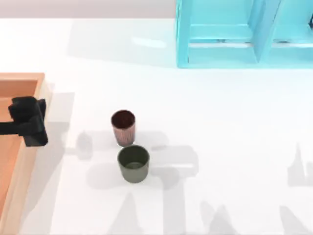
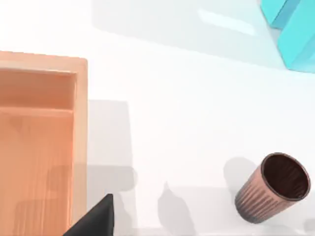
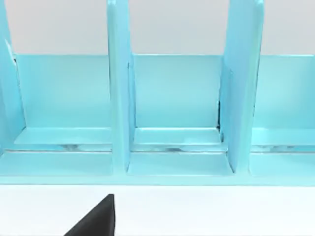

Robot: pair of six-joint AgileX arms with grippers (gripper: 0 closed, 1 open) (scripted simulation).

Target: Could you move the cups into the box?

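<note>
Two cups stand close together on the white table, left of centre. The slim reddish-brown ribbed cup [image 1: 123, 126] [image 2: 273, 189] is the farther one. The squat olive-green cup [image 1: 133, 163] stands just in front of it. The wooden box [image 1: 19, 83] [image 2: 81, 128] lies at the table's left edge, tan rim around an orange-brown floor. My left gripper [image 1: 27, 122] hovers over the box's right rim, well to the left of both cups, and holds nothing. A dark tip of my right gripper [image 3: 96, 219] shows in the right wrist view, facing the turquoise frame.
A turquoise shelf-like frame [image 1: 234, 34] [image 3: 167, 113] with upright dividers stands at the back right. White tabletop stretches between the box and the cups, and to the right of the cups.
</note>
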